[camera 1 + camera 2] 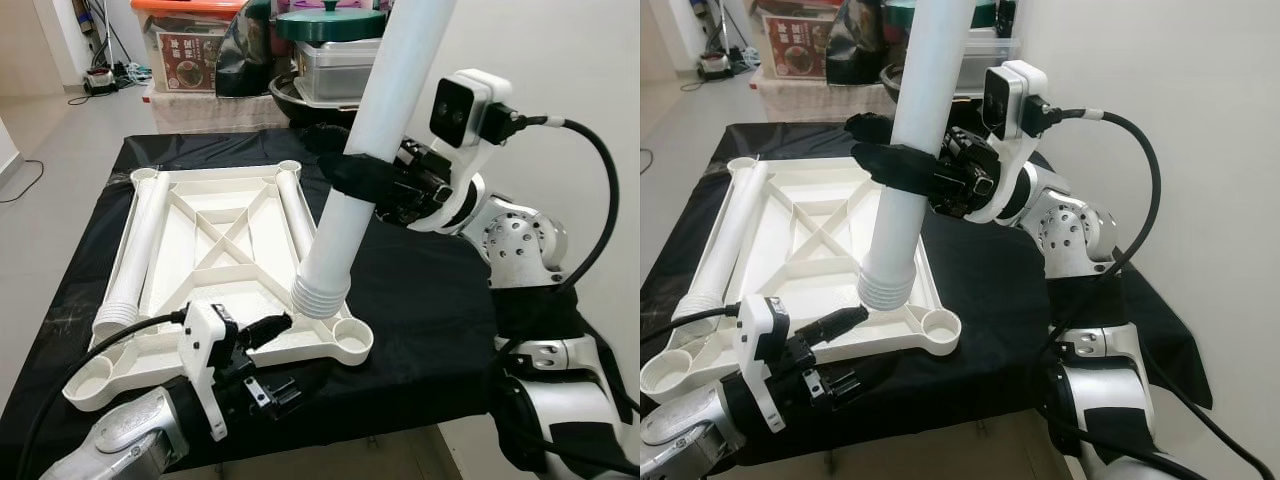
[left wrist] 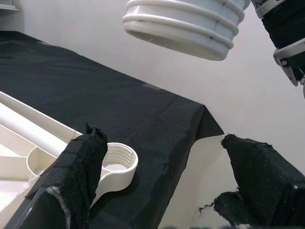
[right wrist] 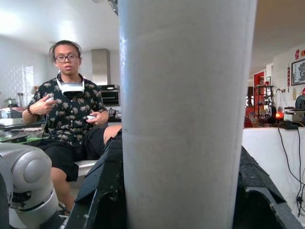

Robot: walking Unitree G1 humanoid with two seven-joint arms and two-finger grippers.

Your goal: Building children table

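Note:
The white plastic tabletop [image 1: 230,176] lies upside down on the black-covered table [image 1: 420,290]. My right gripper [image 1: 352,172] is shut on a long white table leg [image 1: 378,120], holding it nearly upright and leaning to the right. Its threaded end [image 1: 320,296] hangs well above the tabletop, a little left of the near right corner socket [image 1: 352,341]. In the right wrist view the leg [image 3: 186,114] stands between the black fingers [image 3: 106,191]. My left gripper [image 1: 272,358] is open at the table's front edge, close to that socket [image 2: 117,165]. A second leg [image 1: 135,250] lies along the tabletop's left side.
Storage boxes [image 1: 185,45], a black bag and a covered pot [image 1: 330,25] stand behind the table. A white wall runs along the right. The table's front edge is just below my left arm. A seated person [image 3: 71,114] holding controllers appears in the right wrist view.

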